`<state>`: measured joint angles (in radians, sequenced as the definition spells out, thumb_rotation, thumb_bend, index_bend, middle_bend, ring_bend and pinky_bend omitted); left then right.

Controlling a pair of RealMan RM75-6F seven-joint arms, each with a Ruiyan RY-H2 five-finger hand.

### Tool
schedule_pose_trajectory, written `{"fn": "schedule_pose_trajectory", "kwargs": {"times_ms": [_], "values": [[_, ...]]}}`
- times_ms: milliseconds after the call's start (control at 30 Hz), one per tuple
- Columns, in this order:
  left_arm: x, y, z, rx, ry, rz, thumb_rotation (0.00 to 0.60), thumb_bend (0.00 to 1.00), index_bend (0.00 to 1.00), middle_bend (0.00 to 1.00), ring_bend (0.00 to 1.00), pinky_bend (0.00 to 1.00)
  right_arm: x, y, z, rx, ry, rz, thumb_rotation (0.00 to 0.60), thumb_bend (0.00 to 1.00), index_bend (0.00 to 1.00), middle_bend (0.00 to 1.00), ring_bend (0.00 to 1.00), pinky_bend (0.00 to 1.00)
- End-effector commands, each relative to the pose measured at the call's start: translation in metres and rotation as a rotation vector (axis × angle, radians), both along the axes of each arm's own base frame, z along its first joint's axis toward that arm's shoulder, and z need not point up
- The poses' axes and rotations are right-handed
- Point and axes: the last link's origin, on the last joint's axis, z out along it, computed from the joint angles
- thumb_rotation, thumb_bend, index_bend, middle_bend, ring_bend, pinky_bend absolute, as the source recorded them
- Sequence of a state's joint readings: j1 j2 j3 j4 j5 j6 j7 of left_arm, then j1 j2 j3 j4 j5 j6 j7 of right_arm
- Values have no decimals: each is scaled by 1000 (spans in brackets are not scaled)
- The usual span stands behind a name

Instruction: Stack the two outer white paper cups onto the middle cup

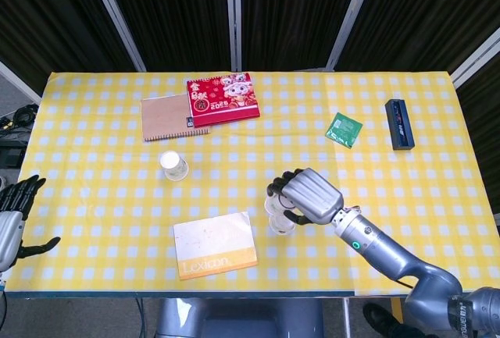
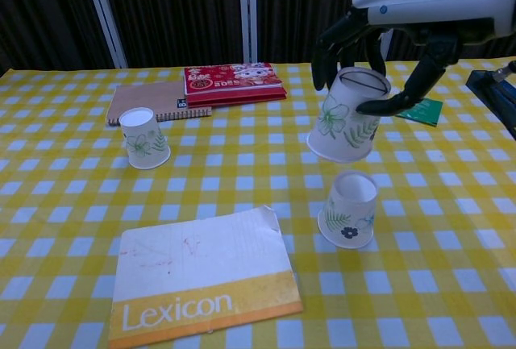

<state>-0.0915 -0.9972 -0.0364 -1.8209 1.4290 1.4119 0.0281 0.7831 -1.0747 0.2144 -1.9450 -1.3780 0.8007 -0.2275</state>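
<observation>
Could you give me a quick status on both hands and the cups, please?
Right hand holds carried cup, upside down above middle cup. Left hand open, idle at table edge. Left cup untouched. Nothing blocking.

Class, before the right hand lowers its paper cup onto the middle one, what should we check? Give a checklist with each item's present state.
1. Right hand grips the held cup firmly: ok, fingers wrap its upper part.
2. Held cup inverted, mouth down: ok.
3. Held cup is over the middle cup: ok, roughly above, clear of it.
4. Held cup is level: not ok, it tilts in the chest view.
5. Middle cup stands inverted on the tablecloth: ok.
6. Left hand is clear at the table edge: ok, fingers spread, holding nothing.
7. Left cup awaits stacking: ok.
</observation>
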Motion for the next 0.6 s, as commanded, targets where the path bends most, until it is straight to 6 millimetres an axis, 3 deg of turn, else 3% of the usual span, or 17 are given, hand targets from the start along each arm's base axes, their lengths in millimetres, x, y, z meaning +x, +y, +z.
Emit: {"fn": "schedule_pose_trajectory", "kwargs": {"times_ms": [33, 267, 600], "values": [[-1, 0, 1, 3, -2, 1, 600, 0, 0, 0, 0, 0, 10, 5, -15, 25, 19, 22, 600, 289, 386, 427, 370, 490], [-3, 1, 2, 0, -4, 6, 600, 0, 0, 0, 0, 0, 3, 8, -28, 41, 77, -8, 600, 290, 385, 424, 371, 490], [-4, 2, 2, -3, -2, 13, 600, 0, 0, 0, 0, 0, -6, 11, -31, 35, 149, -15, 600, 289, 376, 417, 371, 490]]}}
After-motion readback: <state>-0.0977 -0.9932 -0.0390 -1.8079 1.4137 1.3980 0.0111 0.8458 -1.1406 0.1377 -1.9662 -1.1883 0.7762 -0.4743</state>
